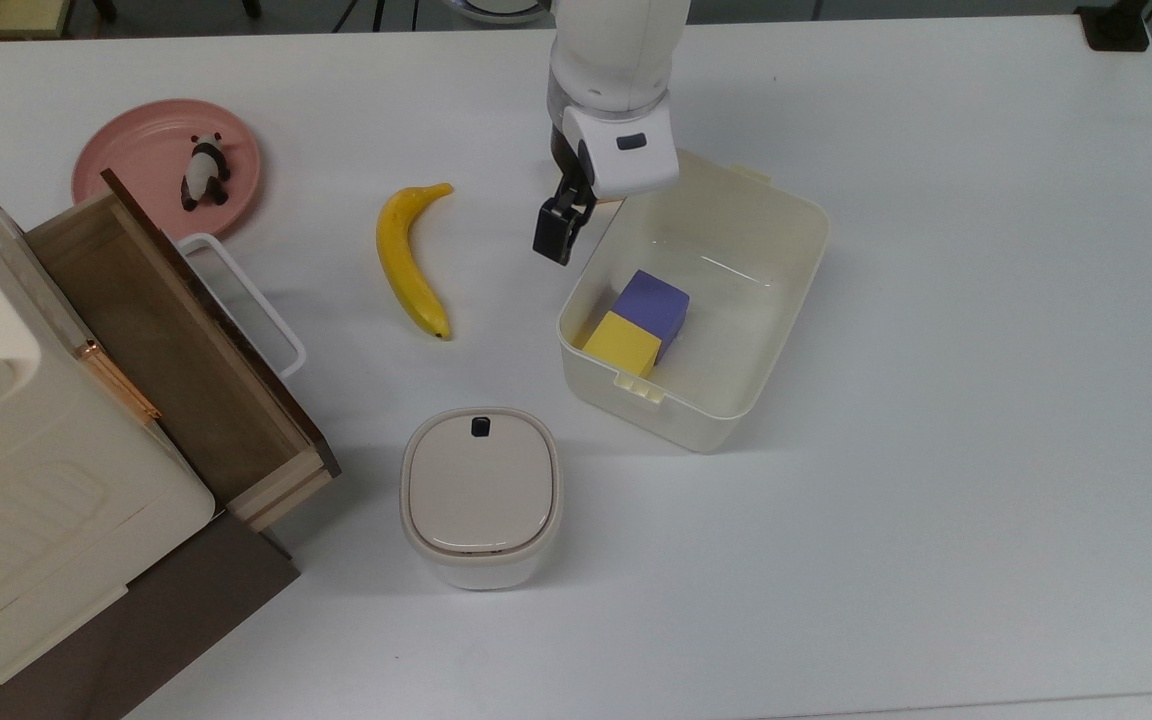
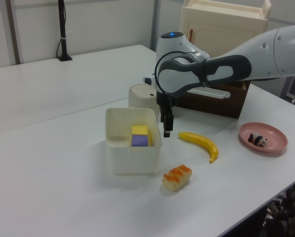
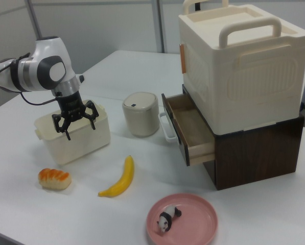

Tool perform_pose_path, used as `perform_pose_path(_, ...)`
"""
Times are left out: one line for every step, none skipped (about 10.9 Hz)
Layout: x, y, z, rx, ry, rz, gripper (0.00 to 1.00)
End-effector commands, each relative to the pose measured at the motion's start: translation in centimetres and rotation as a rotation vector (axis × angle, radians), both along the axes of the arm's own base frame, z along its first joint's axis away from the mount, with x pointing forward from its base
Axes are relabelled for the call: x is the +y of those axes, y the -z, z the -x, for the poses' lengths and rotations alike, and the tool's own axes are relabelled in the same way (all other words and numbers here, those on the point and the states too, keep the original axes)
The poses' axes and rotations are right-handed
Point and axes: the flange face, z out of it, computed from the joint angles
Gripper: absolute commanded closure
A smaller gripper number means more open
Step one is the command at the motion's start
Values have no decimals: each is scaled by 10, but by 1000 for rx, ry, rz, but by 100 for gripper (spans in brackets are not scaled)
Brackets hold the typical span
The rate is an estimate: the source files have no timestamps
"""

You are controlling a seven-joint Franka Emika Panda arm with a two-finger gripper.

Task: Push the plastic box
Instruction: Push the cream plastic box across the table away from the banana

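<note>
The plastic box [image 1: 698,425] [image 2: 132,160] [image 3: 78,144] is a cream lidless tub on the white table, holding a purple block [image 1: 651,305] and a yellow block [image 1: 621,342]. My gripper [image 1: 561,215] [image 2: 166,126] [image 3: 81,130] hangs fingers-down just outside the box's long wall, on the top view's left near the far corner. Its fingers stand open with nothing between them. Whether a fingertip touches the wall I cannot tell.
A banana [image 1: 406,265] lies to the top view's left of the gripper. A sushi piece [image 2: 177,177] sits beyond the box's far end. A lidded bin [image 1: 481,495] stands below the banana in the top view; a pink plate [image 1: 151,150] with a panda and a storage unit's open drawer [image 1: 166,340] stand further left.
</note>
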Motion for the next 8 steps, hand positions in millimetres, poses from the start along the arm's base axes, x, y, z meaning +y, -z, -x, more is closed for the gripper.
perform_pose_path(17,-1,-6,-66,44,-16,0)
perform_pose_path(26,1,-6,-83,51,-24,0)
perform_pose_path(32,5,-8,-94,58,-29,0)
perform_pose_path(35,9,-10,-104,61,-32,0)
perform_pose_path(43,8,-15,-130,49,-44,0)
perform_pose_path(47,12,-22,-137,47,-50,0)
perform_pose_path(48,13,-26,-141,45,-51,0)
perform_pose_path(52,10,-26,-147,40,-55,0)
